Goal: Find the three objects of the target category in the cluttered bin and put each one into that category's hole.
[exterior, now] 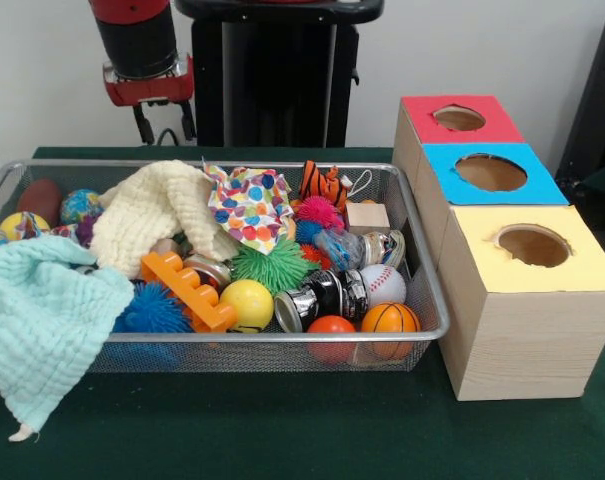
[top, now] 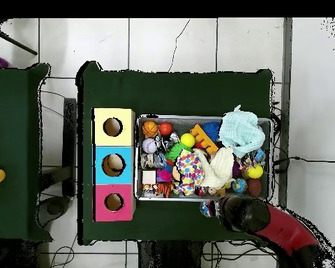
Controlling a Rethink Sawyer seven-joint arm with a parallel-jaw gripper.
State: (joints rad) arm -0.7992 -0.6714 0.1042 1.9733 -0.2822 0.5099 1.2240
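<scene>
Dark green cloth-covered table [exterior: 282, 430] fills the lower frame w/ a plain white wall behind; the overhead view shows white floor tiles and cables round it. Wire mesh bin [exterior: 422, 290] sits centre-left, crammed w/ balls, spiky toys, cans, a cream cloth [exterior: 147, 215] and a mint cloth [exterior: 42, 320] spilling over its lower-left rim. Three-hole box [exterior: 522, 290] (red, blue, yellow tops) touches the bin's right side. Gripper [exterior: 163, 123] hangs at upper left, above the bin's back edge, holding nothing; open.
</scene>
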